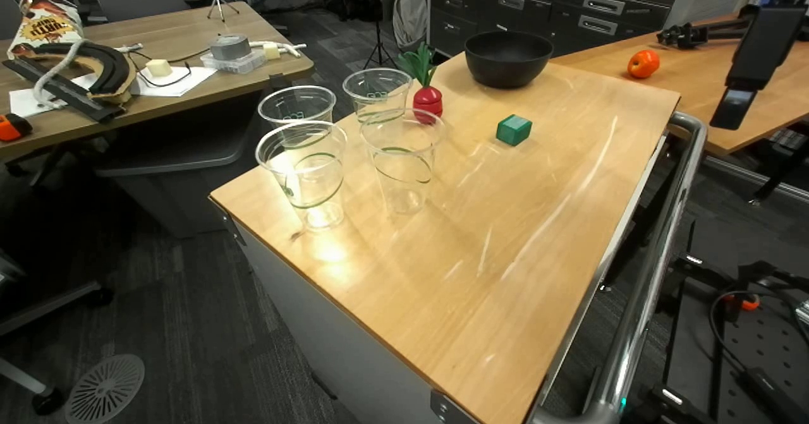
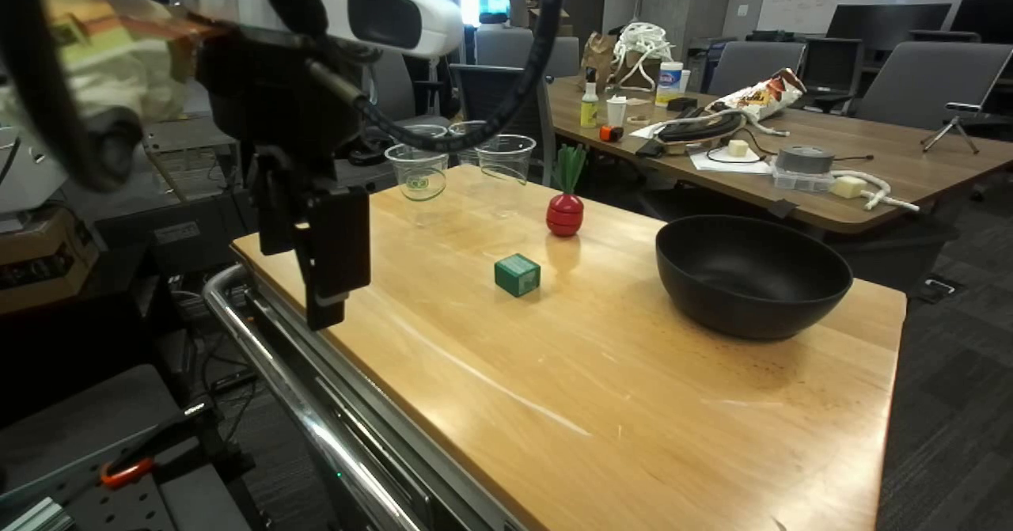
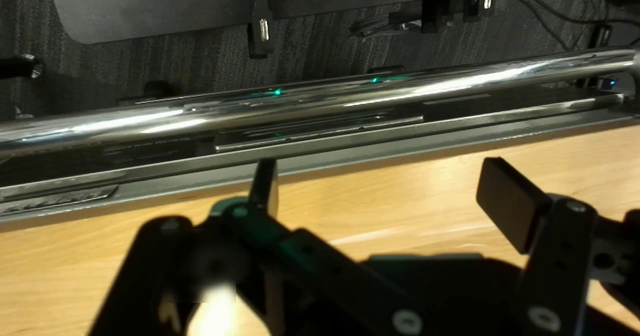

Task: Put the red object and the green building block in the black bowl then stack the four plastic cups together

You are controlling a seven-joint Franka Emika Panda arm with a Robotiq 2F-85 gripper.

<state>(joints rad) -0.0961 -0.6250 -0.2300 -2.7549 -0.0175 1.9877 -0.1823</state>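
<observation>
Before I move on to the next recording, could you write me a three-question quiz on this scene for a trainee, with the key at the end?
1. How many clear plastic cups stand on the wooden worktop?
2. True or false: the green-topped red object and the green block are both outside the black bowl.
3. In the wrist view, the tool is: A, shut on a cup; B, open and holding nothing; C, shut on the green block.

Key: 1, four, none nested in another. 2, true; both rest on the wooden worktop. 3, B.
</observation>
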